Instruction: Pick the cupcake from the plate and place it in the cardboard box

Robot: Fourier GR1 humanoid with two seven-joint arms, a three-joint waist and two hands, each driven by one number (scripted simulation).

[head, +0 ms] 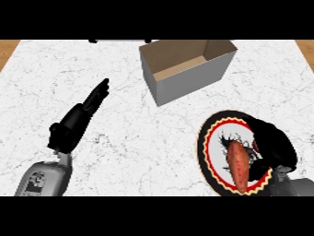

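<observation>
One view only, from the head. At lower right, the right hand (276,144) curls over the plate (212,133), fingers bent round something dark and hidden; whether that is the cupcake cannot be told. An orange, elongated item (239,168) lies on the plate. A cupcake is probably light and soft, best held low at its sides. At left, the left hand (78,120) rests straight-fingered, holding nothing. The cardboard box (186,69) stands open at upper centre.
</observation>
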